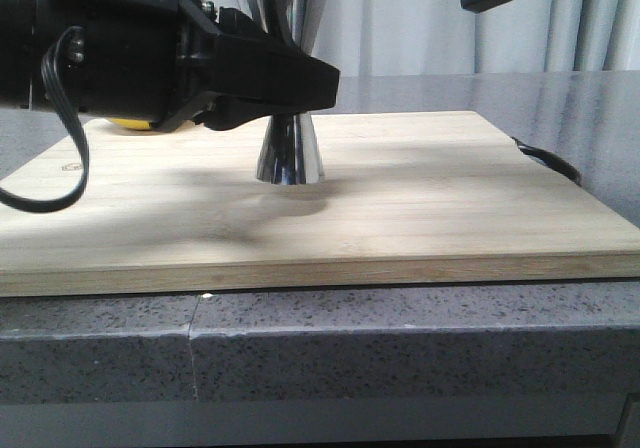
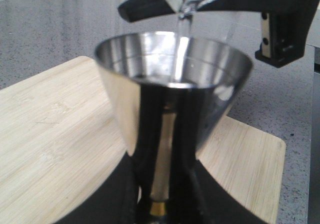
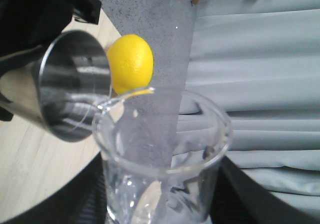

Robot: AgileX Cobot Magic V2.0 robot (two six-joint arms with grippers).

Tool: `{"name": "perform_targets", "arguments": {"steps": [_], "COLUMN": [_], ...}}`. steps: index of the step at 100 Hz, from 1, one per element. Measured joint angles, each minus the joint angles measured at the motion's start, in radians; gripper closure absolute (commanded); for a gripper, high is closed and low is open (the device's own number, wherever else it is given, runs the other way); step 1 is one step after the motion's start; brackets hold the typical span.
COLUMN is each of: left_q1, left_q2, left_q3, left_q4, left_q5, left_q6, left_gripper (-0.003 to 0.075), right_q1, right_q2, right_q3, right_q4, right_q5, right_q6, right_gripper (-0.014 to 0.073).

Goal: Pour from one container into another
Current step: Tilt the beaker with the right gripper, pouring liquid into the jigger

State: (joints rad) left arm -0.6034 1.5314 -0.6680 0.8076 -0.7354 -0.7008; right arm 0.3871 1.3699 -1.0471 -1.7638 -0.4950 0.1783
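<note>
Tipping beaker (image 3: pixel 162 154), lip toward upright jigger (image 2: pixel 172 89); right hand clamped on beaker, left hand on jigger waist.

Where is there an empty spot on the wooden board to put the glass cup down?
The wooden board is bare between the steel jigger and its right edge, and along the front edge. It is crowded at the back left: the left claw holds the jigger there, with the lemon behind. The right claw holds the beaker, pouring.

Left hand (image 1: pixel 285 93) reaches in level with fingers closed; right hand (image 3: pixel 160 204) is tipped, fingers closed.
</note>
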Motion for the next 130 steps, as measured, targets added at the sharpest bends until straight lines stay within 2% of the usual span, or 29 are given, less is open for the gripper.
{"name": "perform_targets", "arguments": {"steps": [130], "left_q1": [0.000], "left_q2": [0.000], "left_q3": [0.000], "left_q4": [0.000], "left_q5": [0.004], "left_q6": [0.000], "left_gripper": [0.0739], "right_q1": [0.000], "right_q2": [0.000], "right_q3": [0.000], "right_q4": [-0.034], "right_q5": [0.010], "right_q6": [-0.040], "right_gripper": [0.0316]}}
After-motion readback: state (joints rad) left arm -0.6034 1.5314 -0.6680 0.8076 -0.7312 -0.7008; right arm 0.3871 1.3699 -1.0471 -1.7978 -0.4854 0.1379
